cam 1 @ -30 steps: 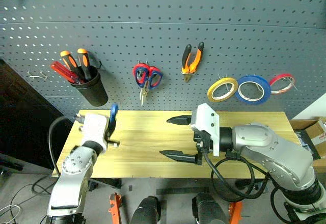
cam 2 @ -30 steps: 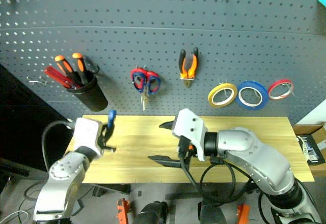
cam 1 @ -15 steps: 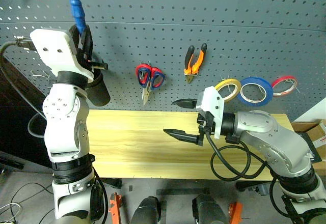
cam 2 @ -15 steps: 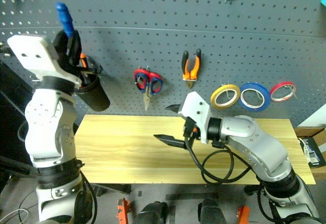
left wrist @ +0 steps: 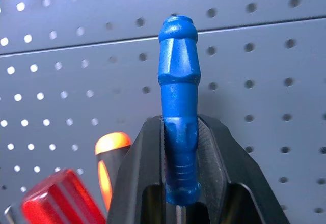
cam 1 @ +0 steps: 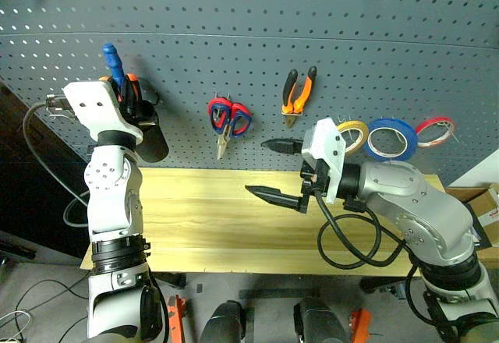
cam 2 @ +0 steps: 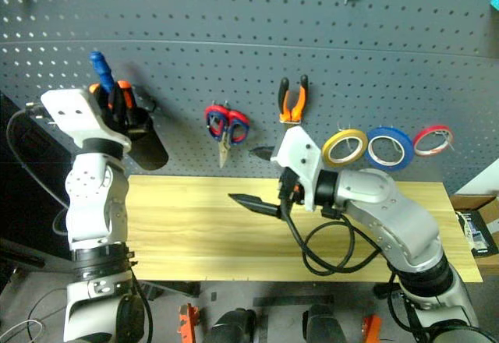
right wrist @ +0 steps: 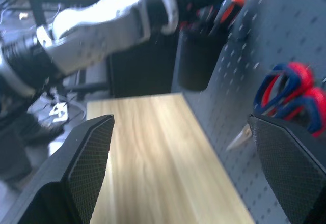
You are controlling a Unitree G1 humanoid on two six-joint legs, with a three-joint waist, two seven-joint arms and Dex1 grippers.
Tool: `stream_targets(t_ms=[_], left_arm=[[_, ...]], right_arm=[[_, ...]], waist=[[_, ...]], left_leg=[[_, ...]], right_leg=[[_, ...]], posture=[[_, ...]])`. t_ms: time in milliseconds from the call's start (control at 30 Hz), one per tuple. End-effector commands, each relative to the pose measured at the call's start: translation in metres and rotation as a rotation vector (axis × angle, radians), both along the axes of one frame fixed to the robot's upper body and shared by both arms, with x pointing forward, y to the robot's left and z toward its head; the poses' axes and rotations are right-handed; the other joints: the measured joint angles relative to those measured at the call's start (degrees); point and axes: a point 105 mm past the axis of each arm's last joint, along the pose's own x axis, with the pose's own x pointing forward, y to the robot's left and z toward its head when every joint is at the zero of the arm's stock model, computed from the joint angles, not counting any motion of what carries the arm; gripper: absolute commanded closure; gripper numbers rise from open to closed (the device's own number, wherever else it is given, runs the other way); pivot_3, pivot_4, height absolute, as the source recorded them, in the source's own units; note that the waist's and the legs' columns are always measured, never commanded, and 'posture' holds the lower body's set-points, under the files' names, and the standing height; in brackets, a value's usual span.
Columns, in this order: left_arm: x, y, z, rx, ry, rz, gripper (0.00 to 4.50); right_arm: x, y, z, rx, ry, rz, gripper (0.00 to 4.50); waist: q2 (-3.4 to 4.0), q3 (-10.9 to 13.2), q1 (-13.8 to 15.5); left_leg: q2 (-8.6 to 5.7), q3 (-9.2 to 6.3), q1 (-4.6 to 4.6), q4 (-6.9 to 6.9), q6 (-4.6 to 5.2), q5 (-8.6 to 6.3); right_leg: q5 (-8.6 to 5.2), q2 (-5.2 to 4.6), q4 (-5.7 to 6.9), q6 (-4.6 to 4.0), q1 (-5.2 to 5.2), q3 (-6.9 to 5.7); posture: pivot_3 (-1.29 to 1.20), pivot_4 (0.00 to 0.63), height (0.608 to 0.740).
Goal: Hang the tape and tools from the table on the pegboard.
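Beside the black cup (cam 1: 148, 136), the left gripper (left wrist: 179, 183) pinches a light, rigid, slick-handled blue screwdriver (left wrist: 178, 112) mid-handle, while the right gripper (cam 1: 273, 170) stands wide apart, empty.

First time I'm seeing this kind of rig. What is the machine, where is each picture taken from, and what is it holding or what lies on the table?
This is a humanoid robot with two arms, each ending in a gripper with two black fingers. The two wide pictures come from cameras in its head, looking over a wooden table at a grey pegboard. The close-ups come from a camera on each wrist.

The left gripper is shut on a blue-handled screwdriver, raised beside a black cup of orange and red screwdrivers. The right gripper is open and holds nothing.

Red-handled scissors, orange-and-black pliers and yellow, blue and red tape rolls hang on the board. No loose items show on the tabletop.
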Motion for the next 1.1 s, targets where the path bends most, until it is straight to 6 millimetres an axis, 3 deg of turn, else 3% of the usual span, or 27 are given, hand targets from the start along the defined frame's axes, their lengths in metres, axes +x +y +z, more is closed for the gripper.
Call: stream_targets(t_ms=[33,200,367,467,533,567,633,767,933,1033,1100], left_arm=[[-0.005,-0.001,0.011,-0.002,-0.065,-0.011,3.6],[-0.011,-0.007,0.017,-0.016,-0.098,-0.039,2.07],[-0.031,-0.024,0.047,0.066,-0.197,-0.061,0.47],[-0.044,-0.052,0.061,0.144,-0.222,-0.174,0.47],[-0.046,-0.07,0.046,0.149,-0.133,-0.277,0.47],[-0.045,-0.078,0.022,0.167,-0.014,-0.327,0.47],[-0.051,-0.075,-0.011,0.185,0.119,-0.307,0.47],[-0.064,-0.059,-0.056,0.2,0.283,-0.241,0.47],[-0.061,-0.051,-0.098,0.202,0.426,-0.244,0.47],[-0.055,-0.047,-0.121,0.168,0.507,-0.251,0.47],[-0.05,-0.044,-0.131,0.166,0.536,-0.253,0.47]], right_arm=[[-0.004,-0.002,0.015,0.037,-0.052,0.0,0.0],[-0.003,-0.005,0.013,0.02,-0.055,-0.008,0.0],[-0.001,-0.014,0.012,0.01,-0.057,-0.035,0.0],[-0.002,-0.024,0.009,0.014,-0.033,-0.058,0.0],[-0.004,-0.03,0.004,0.006,-0.007,-0.072,0.0],[-0.004,-0.034,0.0,-0.005,0.005,-0.082,0.0],[-0.005,-0.04,-0.007,-0.018,0.025,-0.103,0.0],[-0.001,-0.051,-0.025,-0.015,0.078,-0.186,0.0],[0.021,-0.072,-0.068,0.024,0.169,-0.404,0.0],[0.04,-0.094,-0.099,0.064,0.201,-0.612,0.0],[0.053,-0.12,-0.125,0.069,0.216,-0.796,0.0]], waist=[[-0.17,-0.1,-0.1],[-0.32,-0.2,-0.5],[-0.54,-0.5,-1.0],[-0.6,-0.9,-1.0],[-0.56,-1.8,-1.0],[-0.45,-2.2,-1.0],[-0.06,-3.2,-1.1],[-0.05,-3.5,-1.2],[0.06,-4.4,0.8],[0.12,-5.3,0.9],[0.17,-5.6,0.7]], left_leg=[[0.0,-0.01,0.0,0.0,0.0,0.0],[-0.03,0.02,0.0,0.04,0.0,0.0],[-0.02,0.02,-0.01,0.04,-0.01,0.0],[-0.02,0.04,-0.01,0.04,-0.01,0.01],[-0.03,0.07,-0.02,0.01,0.0,0.0],[-0.03,0.08,-0.01,0.01,0.0,-0.01],[-0.04,0.14,0.07,-0.02,0.05,-0.05],[0.19,0.19,0.3,-0.01,0.23,-0.15],[0.61,0.19,0.81,0.11,0.06,-0.03],[0.73,0.26,1.56,0.03,0.04,0.0],[0.83,0.42,1.9,-0.02,0.03,-0.01]], right_leg=[[0.0,0.0,0.01,0.0,0.0,-0.01],[0.0,-0.02,0.03,0.0,0.0,0.02],[0.0,-0.02,0.07,-0.01,-0.03,0.03],[0.0,-0.02,0.08,-0.01,-0.04,0.05],[0.0,-0.02,0.06,-0.01,-0.03,0.07],[0.0,-0.02,0.05,-0.01,-0.02,0.08],[0.0,-0.02,-0.02,0.0,0.08,0.12],[0.0,0.22,0.15,-0.03,0.17,0.19],[0.16,0.64,0.1,-0.26,0.79,0.04],[0.17,0.77,-0.12,-0.26,1.57,0.04],[0.14,0.86,-0.13,-0.23,1.83,0.16]], posture=[[-0.1,0.125,0.74],[-0.1,0.114,0.74],[-0.09,0.098,0.74],[-0.06,0.084,0.74],[-0.05,0.08,0.74],[-0.05,0.075,0.74],[-0.04,0.072,0.74],[-0.03,0.059,0.74],[-0.03,0.037,0.74],[-0.04,0.021,0.74],[-0.05,0.01,0.74]])
